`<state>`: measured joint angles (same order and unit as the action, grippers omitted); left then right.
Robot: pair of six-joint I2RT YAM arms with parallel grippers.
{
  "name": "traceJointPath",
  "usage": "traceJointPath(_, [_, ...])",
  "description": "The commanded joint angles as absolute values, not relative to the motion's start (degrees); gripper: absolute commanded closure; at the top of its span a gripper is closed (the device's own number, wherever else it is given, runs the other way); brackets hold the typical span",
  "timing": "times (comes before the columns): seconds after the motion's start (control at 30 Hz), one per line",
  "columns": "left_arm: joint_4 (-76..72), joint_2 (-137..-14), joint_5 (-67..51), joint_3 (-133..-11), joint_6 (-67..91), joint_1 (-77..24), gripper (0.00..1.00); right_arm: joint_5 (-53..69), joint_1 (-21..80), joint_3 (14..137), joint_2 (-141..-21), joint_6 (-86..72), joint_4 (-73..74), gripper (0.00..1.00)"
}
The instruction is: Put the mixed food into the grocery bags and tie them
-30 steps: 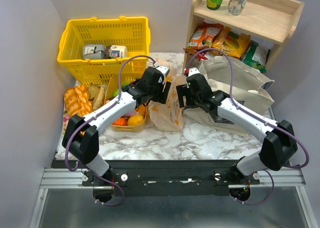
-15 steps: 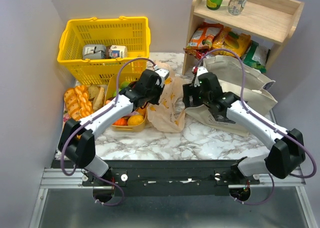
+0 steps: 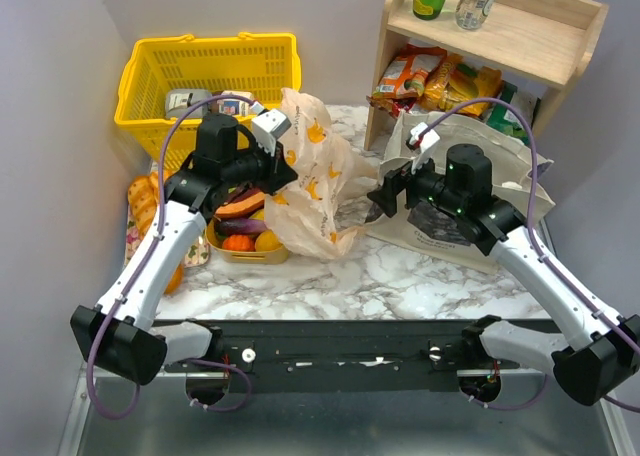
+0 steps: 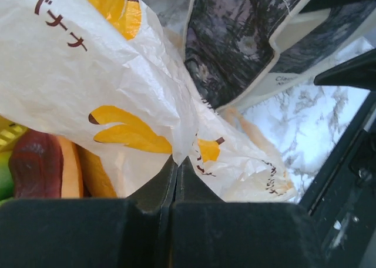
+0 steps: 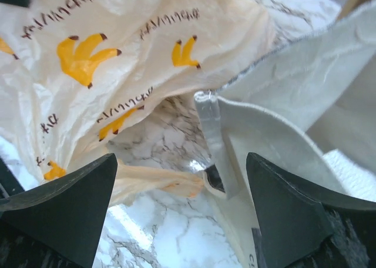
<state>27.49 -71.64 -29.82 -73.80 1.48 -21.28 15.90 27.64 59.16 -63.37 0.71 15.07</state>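
Left gripper: clamped shut on a fold of the thin translucent peach plastic bag with yellow banana prints. The film is pinched between the jaws and the bag's left side is held up, likely so the mouth can be stretched for loading.

Right gripper: spread wide, nothing held. It is moving between the plastic bag and the beige canvas tote with the dark rectangular print, probably lined up for the bag's opposite rim.

The mixed food (red-brown slice, purple eggplant, oranges) is seen in a small yellow tray just left of the bag, under the left arm. The bag's contents cannot be told.

Room: the bag is crowded by the tote on the right and the tray on the left. The far side is hemmed by a yellow plastic basket and a wooden shelf. Open white marble tabletop is found mostly on the near side.
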Motion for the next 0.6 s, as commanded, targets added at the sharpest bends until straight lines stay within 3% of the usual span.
traceJointPath(0.0, [35.0,-66.7,-41.0,-73.2,-1.7,-18.4,1.0,24.1,27.2,59.4,-63.7,3.7,10.7,0.01])
traceJointPath(0.37, [37.7,-58.0,-39.2,-76.3,-0.3,-12.6,1.0,31.6,28.6,62.0,-68.4,2.5,8.6,0.02])
traceJointPath(0.57, [40.0,-56.6,-38.1,-78.0,-1.0,-11.8,1.0,25.3,32.6,60.6,-70.8,5.4,8.3,0.02])
